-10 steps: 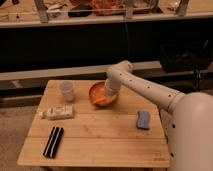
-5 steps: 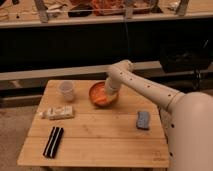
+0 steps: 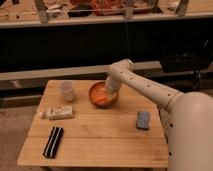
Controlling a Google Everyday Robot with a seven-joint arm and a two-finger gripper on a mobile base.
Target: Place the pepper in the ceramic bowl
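Nearest me on the wood-plank tabletop [image 3: 100, 137], front-left: 1 flat black item [image 3: 53, 141], looks like 2 slim matte bars side by side. Right side, a bit further in: 1 blue sponge [image 3: 143, 120], a soft rounded rectangle. Left, mid-depth: 1 pale oblong packet [image 3: 56, 112] lying flat. Behind that, 1 small translucent cup [image 3: 67, 90], upright, approx. cylindrical. Right of the cup and apart from it: 1 ceramic bowl [image 3: 92, 95], round, shallow, orange-red w/ a darker rim. Inside it, on the near side, is 1 paler orange slim shape I take for the pepper [image 3: 102, 101]; I can't make out the stem. The 1 smooth white arm [image 3: 145, 87] reaches in from the right, and its gripper [image 3: 111, 92] is down in the bowl's right half, right by the pepper. The jaws are shut; can't tell whether they've got the pepper. Beyond the tabletop: a dark wall, then a cluttered counter [image 3: 60, 20] up top.
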